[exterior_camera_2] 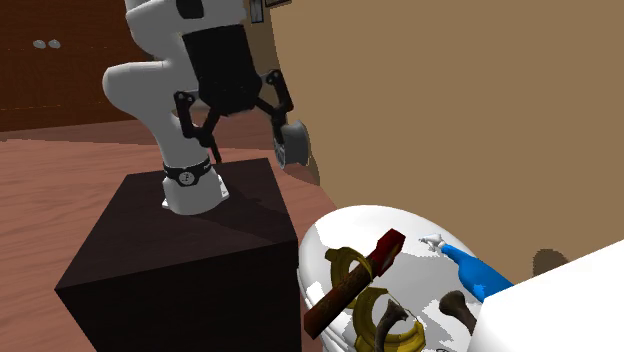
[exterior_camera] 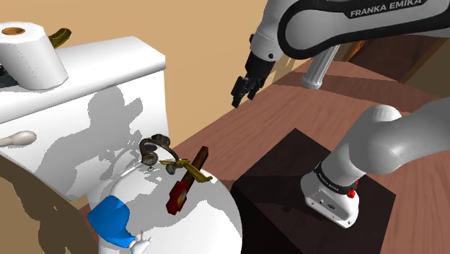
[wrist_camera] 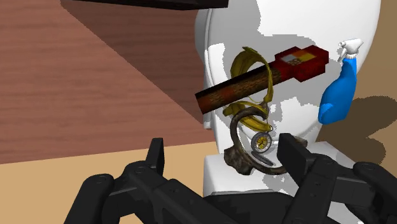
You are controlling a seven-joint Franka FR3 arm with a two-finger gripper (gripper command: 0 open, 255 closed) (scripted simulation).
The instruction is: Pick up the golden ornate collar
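Where wood floor (exterior_camera: pixel 288 115) meets tan wall (exterior_camera: pixel 187 29), we find a toilet lid (exterior_camera: pixel 216 216).
Gold looped collar (wrist_camera: pixel 245 60) lies there; claw (exterior_camera: pixel 241 95) apart.

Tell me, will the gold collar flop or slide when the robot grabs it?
Probably stiff: the golden collar holds an arched curve by itself. It may snag, since the red-brown bar lies across it. On the rounded white lid it could slide if nudged.
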